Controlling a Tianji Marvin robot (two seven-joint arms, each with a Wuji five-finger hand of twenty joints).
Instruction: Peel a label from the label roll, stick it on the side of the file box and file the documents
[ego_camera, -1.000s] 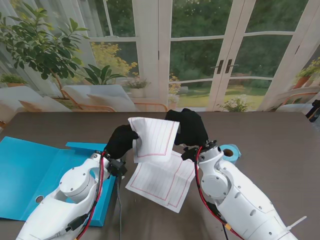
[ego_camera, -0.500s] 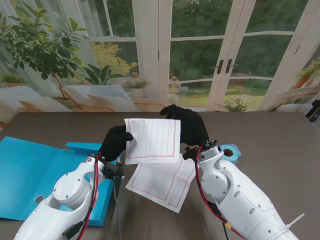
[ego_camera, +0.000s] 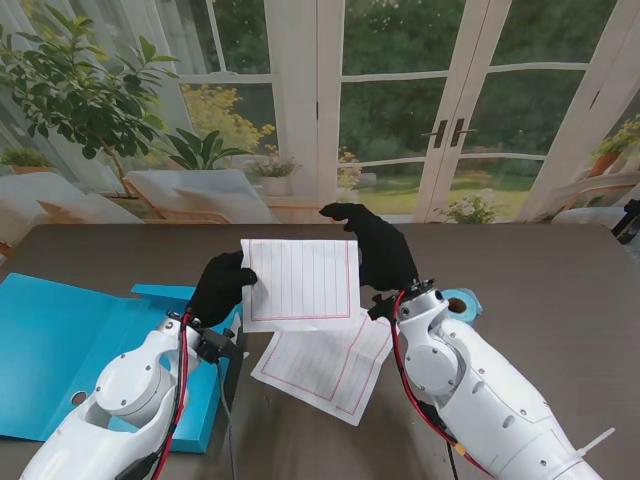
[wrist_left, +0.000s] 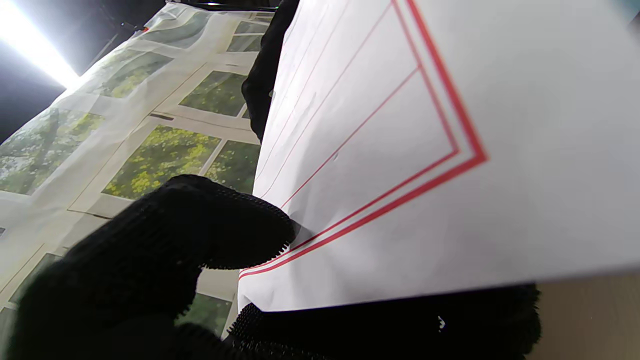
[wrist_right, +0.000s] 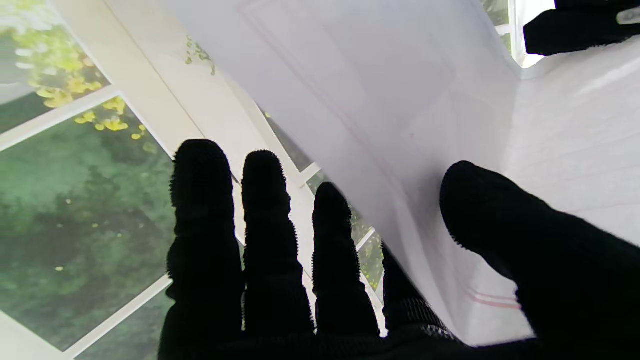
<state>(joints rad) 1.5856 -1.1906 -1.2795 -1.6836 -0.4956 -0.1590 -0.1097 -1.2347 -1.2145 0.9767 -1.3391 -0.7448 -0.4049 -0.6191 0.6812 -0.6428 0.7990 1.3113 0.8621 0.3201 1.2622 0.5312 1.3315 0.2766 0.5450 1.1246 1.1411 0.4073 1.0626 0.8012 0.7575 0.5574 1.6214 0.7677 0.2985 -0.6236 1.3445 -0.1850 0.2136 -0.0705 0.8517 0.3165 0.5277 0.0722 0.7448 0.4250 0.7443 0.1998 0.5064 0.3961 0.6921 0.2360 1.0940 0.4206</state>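
We hold one lined sheet (ego_camera: 302, 280) lifted in our left hand (ego_camera: 221, 286), our right hand (ego_camera: 376, 250) opening beside it; a second sheet (ego_camera: 325, 365) and the open file box (ego_camera: 60, 345) left of our left hand suggest filing remains

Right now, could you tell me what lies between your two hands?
The lifted lined sheet spans between left hand and right hand, only the left pinching an edge; the stand view shows it.

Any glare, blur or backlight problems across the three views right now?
Stand view: even daylight, sharp, no glare on the held sheet. Left wrist view: blown-out glare in one corner; the left hand is a soft dark mass, the sheet's red lines crisp. Right wrist view: backlit, the right hand in silhouette, red lines showing faintly through the sheet.
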